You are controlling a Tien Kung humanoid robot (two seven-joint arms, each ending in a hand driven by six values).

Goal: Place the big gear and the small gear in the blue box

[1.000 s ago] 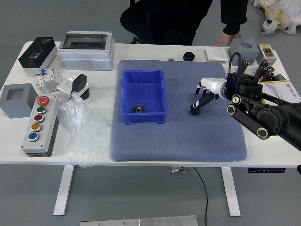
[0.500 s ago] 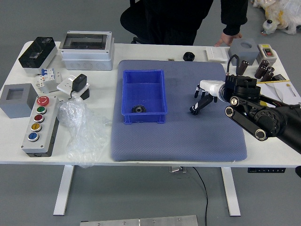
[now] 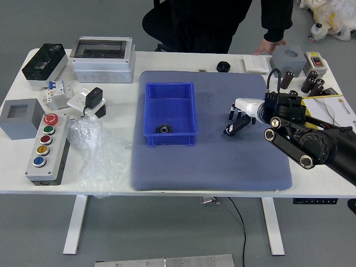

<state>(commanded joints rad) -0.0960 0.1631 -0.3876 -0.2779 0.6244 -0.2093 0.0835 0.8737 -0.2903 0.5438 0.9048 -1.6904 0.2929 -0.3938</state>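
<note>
The blue box (image 3: pixel 169 100) stands open on the grey-blue mat. Inside, near its front edge, lies a black toothed gear (image 3: pixel 164 128), the bigger-looking one. My right hand (image 3: pixel 237 122), white and black, reaches in from the right and hangs low over the mat, to the right of the box. A small dark piece (image 3: pixel 227 131), probably the small gear, is at the hand's lower left end, mostly covered by it. Whether it is held cannot be made out. My left arm is out of view.
A person in black stands at the far side, one hand (image 3: pixel 270 45) at the table's far edge. A black round knob (image 3: pixel 223 67) sits behind the mat. At left are a button panel (image 3: pixel 48 149), plastic bag (image 3: pixel 100 153) and grey block (image 3: pixel 22 119). Dark cylinders (image 3: pixel 312 84) stand at right.
My right hand has shifted slightly left and down. The gear in the box has not moved.
</note>
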